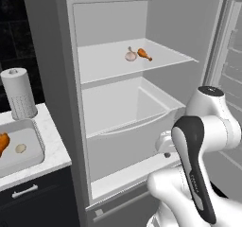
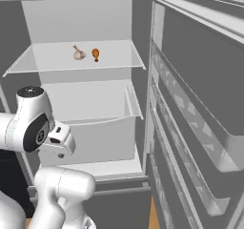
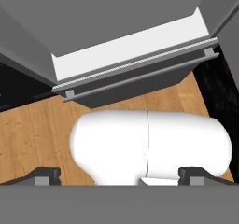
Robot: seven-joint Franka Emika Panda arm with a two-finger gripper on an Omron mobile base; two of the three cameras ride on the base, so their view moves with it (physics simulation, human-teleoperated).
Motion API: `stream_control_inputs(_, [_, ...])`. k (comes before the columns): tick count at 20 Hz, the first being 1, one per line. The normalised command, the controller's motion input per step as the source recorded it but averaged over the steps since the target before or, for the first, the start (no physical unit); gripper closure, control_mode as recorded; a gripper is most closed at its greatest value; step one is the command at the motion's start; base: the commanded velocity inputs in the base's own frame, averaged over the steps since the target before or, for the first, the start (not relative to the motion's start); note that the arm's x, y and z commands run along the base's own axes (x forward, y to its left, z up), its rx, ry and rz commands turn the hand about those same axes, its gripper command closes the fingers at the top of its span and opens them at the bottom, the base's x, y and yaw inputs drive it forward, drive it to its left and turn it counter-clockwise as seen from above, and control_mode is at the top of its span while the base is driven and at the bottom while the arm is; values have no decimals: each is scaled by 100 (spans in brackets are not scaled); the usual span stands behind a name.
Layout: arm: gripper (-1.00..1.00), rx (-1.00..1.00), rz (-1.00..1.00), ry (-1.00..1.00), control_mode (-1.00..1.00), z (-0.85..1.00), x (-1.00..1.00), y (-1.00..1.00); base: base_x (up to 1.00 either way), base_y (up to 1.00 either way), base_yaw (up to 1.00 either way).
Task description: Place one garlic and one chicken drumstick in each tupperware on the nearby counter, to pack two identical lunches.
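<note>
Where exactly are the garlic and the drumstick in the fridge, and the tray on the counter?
garlic [image 1: 131, 56], left base view, its round bulb.
chicken drumstick [image 1: 143, 54], left base view, its meaty middle.
tupperware [image 1: 38, 141], left base view, its right rim.

Garlic [image 1: 130, 55], drumstick [image 1: 144, 54] on fridge shelf [image 1: 108, 65]

We are holding our arm [image 1: 198, 141] folded, elbow raised, gripper [image 3: 119, 175] pointing downward, its fingertips [image 3: 44, 175] standing wide apart.

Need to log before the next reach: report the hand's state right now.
Hand: open, fingers spread wide, holding nothing.
</note>
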Motion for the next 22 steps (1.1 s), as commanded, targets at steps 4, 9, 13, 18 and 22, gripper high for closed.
stream_control_inputs(4, [-100,0,0,0,100,0,0,0,45,10,0])
stream_control_inputs(9, [-100,-1,0,-3,-100,6,-2,0,0,0,0])
stream_control_inputs(13, [-100,-12,1,-43,-100,76,-8,0,0,0,0])
stream_control_inputs(18, [-100,-8,3,-62,-100,99,11,0,0,0,0])
stream_control_inputs(22, [-100,0,1,-42,-100,100,76,0,0,0,0])
